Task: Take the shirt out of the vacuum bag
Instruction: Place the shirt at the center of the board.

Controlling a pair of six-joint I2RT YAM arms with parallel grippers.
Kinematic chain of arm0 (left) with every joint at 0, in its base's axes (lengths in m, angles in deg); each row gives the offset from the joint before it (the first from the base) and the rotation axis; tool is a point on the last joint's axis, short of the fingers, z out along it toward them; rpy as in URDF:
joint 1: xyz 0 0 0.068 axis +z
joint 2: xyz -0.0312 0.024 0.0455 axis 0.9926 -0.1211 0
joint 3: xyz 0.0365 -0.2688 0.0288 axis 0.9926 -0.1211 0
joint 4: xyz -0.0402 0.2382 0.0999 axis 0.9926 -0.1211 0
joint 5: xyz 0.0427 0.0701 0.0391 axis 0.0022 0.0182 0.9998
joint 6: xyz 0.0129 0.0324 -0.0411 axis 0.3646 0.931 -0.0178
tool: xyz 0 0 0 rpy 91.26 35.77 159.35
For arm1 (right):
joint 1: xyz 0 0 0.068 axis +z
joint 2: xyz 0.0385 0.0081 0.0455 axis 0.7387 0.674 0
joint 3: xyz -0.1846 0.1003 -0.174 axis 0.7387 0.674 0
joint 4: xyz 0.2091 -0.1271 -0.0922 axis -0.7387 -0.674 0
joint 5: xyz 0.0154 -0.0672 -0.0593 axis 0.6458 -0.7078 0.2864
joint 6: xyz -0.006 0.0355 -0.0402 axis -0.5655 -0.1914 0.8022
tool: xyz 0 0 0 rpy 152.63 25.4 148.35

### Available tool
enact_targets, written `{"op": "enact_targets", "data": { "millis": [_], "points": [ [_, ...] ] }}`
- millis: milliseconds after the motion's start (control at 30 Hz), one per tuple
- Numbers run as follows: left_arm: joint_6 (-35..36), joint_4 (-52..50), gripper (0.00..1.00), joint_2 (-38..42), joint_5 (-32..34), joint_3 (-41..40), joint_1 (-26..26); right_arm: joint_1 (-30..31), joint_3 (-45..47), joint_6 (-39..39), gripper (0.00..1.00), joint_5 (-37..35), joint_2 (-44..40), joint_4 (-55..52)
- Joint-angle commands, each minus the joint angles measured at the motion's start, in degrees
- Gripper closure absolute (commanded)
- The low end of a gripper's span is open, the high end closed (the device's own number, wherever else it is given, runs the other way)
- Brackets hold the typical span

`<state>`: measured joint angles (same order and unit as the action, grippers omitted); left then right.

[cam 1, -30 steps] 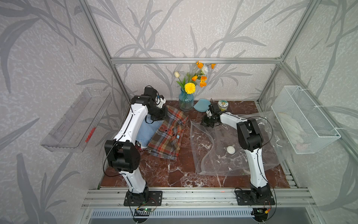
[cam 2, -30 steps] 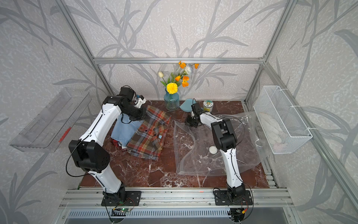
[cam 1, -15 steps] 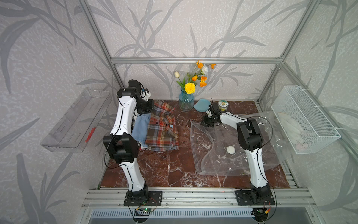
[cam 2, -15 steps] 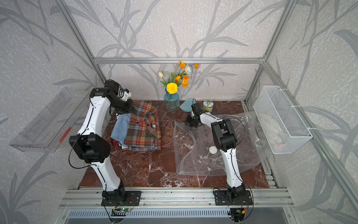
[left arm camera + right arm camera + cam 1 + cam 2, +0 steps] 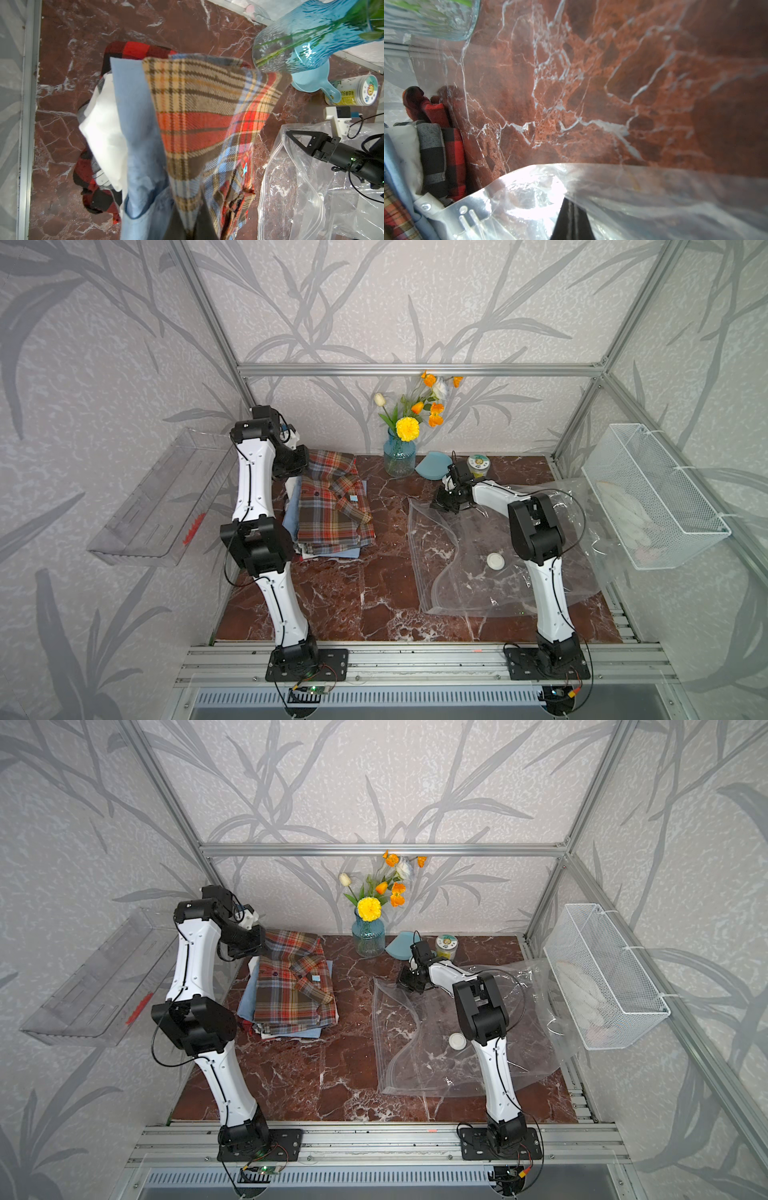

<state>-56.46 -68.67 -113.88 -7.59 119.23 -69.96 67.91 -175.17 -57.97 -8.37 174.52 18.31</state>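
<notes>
From my remote station I noted the plaid shirt (image 5: 332, 502) out of the vacuum bag (image 5: 465, 572), topping the folded pile (image 5: 328, 549) at the table's (image 5: 374, 597) left rear. The left gripper (image 5: 297, 462), arm reared upright, was pinching the shirt's far edge. The right gripper (image 5: 442, 502), arm stretched forward and low, was clamped on the bag's far corner.

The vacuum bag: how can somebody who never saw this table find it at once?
Start at the wire basket on the side wall. On the marble table beside it lies the vacuum bag: clear, crinkly, empty, with a round white valve disc.
</notes>
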Motion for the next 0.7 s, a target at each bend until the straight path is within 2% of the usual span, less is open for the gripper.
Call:
{"op": "enact_targets", "data": {
  "millis": [0,100,200,267,300,367,433,467,500,533,667],
  "points": [
    [1.27,-0.15,1.00,-0.53,1.53,1.98,1.83,-0.52,1.42,0.64,0.93,-1.33,1.70,-5.22],
    [1.15,0.34,1.00,-2.16,1.04,2.28,2.61,-0.27,1.34,0.54,0.91,-0.75,1.72,-5.00],
    [0.38,0.53,0.98,-5.38,2.69,4.42,3.55,-0.26,2.58,0.46,0.82,0.64,0.62,-4.07],
    [-0.39,0.79,0.80,-7.44,3.10,6.44,4.31,-0.26,4.50,0.37,0.71,2.45,-1.21,-2.00],
    [-0.75,1.09,0.75,-8.15,2.70,7.35,4.48,-0.18,5.32,0.40,0.67,3.59,-2.16,-0.88],
    [-2.15,1.72,0.53,-9.01,2.35,9.90,4.37,-0.10,6.22,1.36,0.60,6.03,-4.28,0.31],
    [-3.13,2.51,0.42,-8.30,0.79,12.26,3.77,-0.08,6.33,2.40,0.51,8.09,-6.03,0.54],
    [-3.69,3.56,0.21,-7.12,0.56,12.69,3.19,-0.01,6.52,2.85,0.47,9.81,-7.06,1.18],
    [-3.90,4.33,0.05,-5.87,0.64,13.14,2.44,0.05,6.56,3.23,0.44,10.72,-7.84,1.40],
    [-3.83,5.10,0.00,-4.32,0.85,13.53,1.51,0.17,6.45,3.75,0.40,11.19,-8.79,1.15],
    [-4.55,6.92,0.00,1.83,4.18,13.20,-2.35,0.88,5.52,7.49,0.33,12.05,-12.01,-1.59]
  ]
}}
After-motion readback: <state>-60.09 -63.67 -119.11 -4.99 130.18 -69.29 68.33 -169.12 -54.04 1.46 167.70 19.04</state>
